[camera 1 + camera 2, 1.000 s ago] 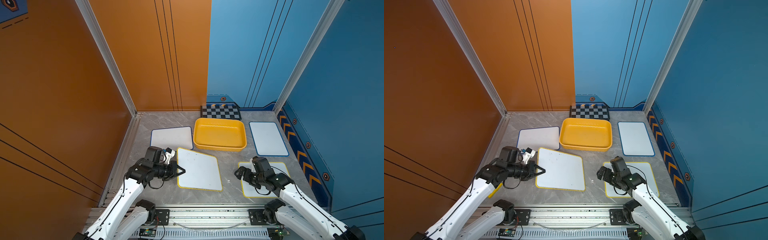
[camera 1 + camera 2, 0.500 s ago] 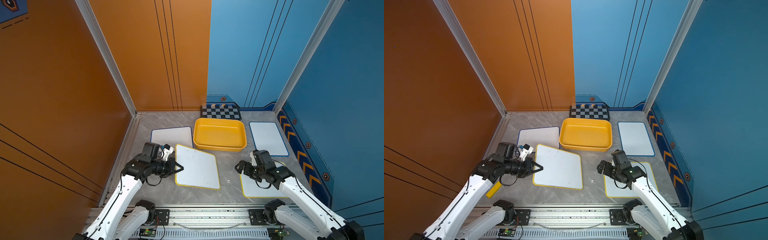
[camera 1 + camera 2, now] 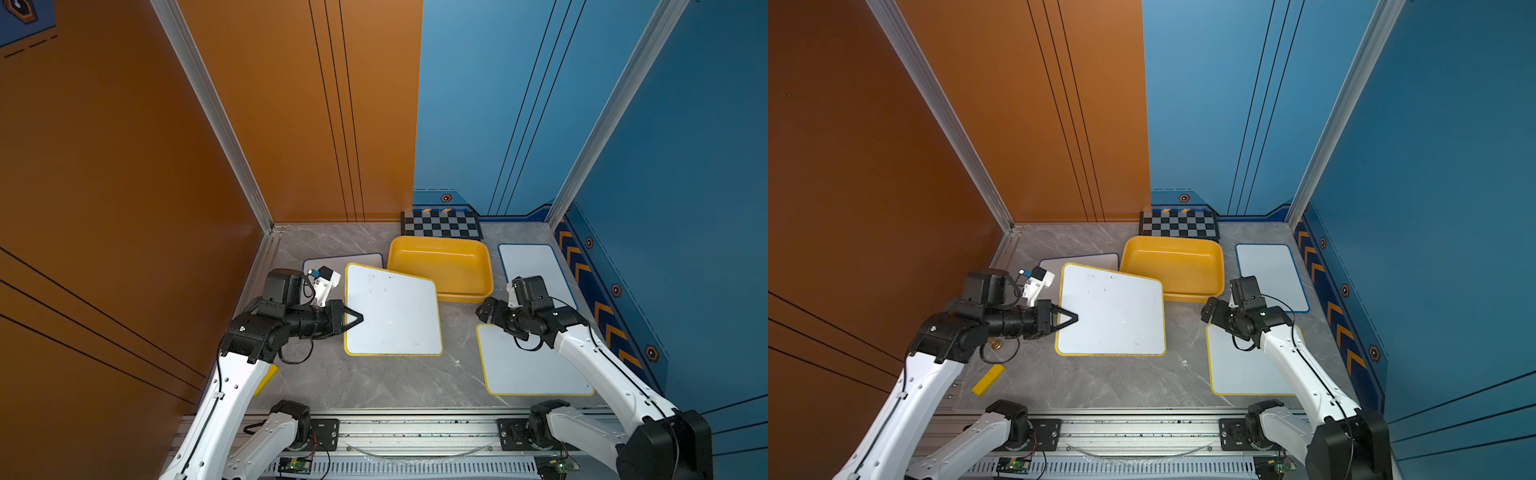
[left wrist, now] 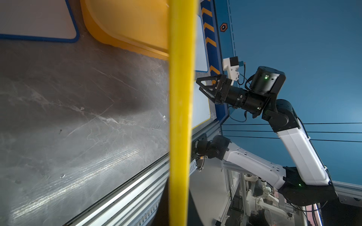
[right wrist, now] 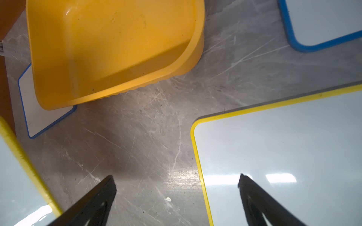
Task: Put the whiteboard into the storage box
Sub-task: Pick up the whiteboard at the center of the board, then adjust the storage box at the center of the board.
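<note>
Over by the left edge of the surface [image 3: 374, 386], toward the front, a small yellow block [image 3: 988, 379] lies flat. Just right of that, the left end effector [image 3: 353, 319] is clamped on the left edge of the yellow-framed whiteboard [image 3: 392, 311], which is lifted off the surface. The left wrist view only gets its yellow rim edge-on. In both top views the board's far right corner overlaps the near left corner of the storage box [image 3: 465, 297]. Can't tell if they actually touch, but the board isn't in the box.

A blue-framed board [image 3: 353, 261] lies flat toward the back left, partly hidden under the lifted one. The storage box sits mid-back, with a checkerboard [image 3: 440, 224] at the back edge right behind it.

Then the right end effector [image 3: 484, 309], fingers spread wide and gripping nothing, hangs over the far left corner of a second yellow-framed board [image 3: 532, 365] lying flat at front right. Another blue board [image 3: 534, 266] lies flat at back right, just beside the box.
</note>
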